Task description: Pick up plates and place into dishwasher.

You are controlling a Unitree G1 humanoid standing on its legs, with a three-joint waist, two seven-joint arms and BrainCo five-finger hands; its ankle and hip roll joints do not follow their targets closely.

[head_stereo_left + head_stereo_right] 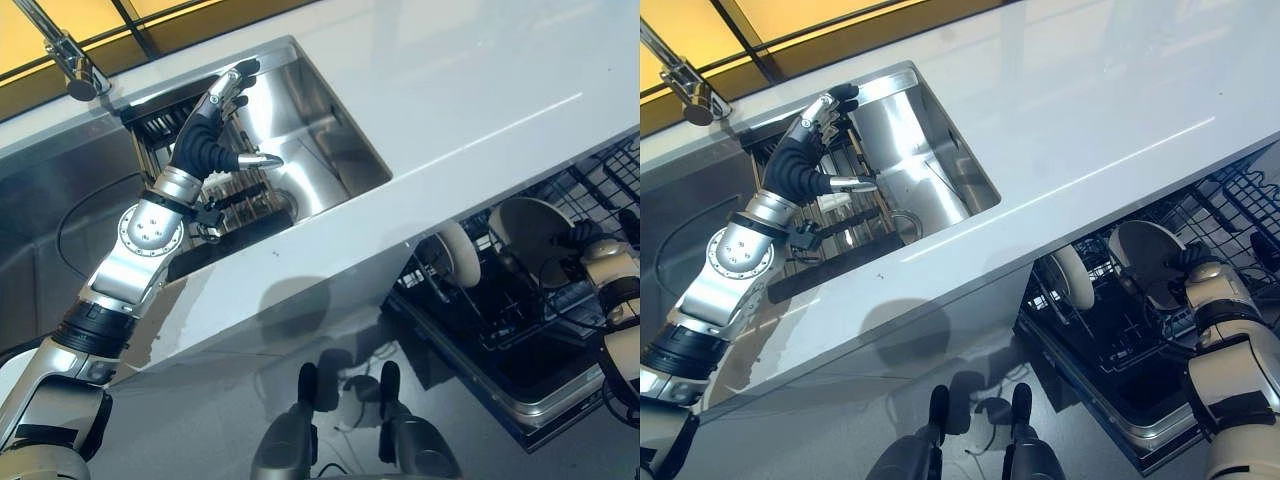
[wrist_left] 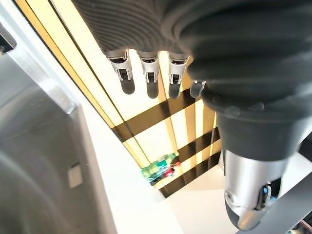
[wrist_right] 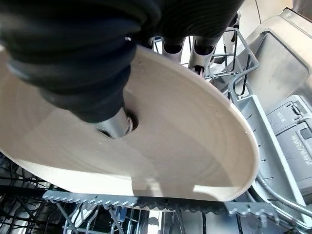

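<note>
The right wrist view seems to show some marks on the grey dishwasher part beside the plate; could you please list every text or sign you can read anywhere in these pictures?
No text can be read in any view.
Grey dishwasher panel: small raised marks, too small and blurred to read.
Plate in the right hand: plain, no print.
Sink, countertop and left hand: no labels.

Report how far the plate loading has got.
Done: one plate stands upright in the dishwasher rack. In hand: the right robot hand grips a second plate and holds it over the rack. The left robot hand hovers open above the sink; remaining plates can't be seen.
</note>
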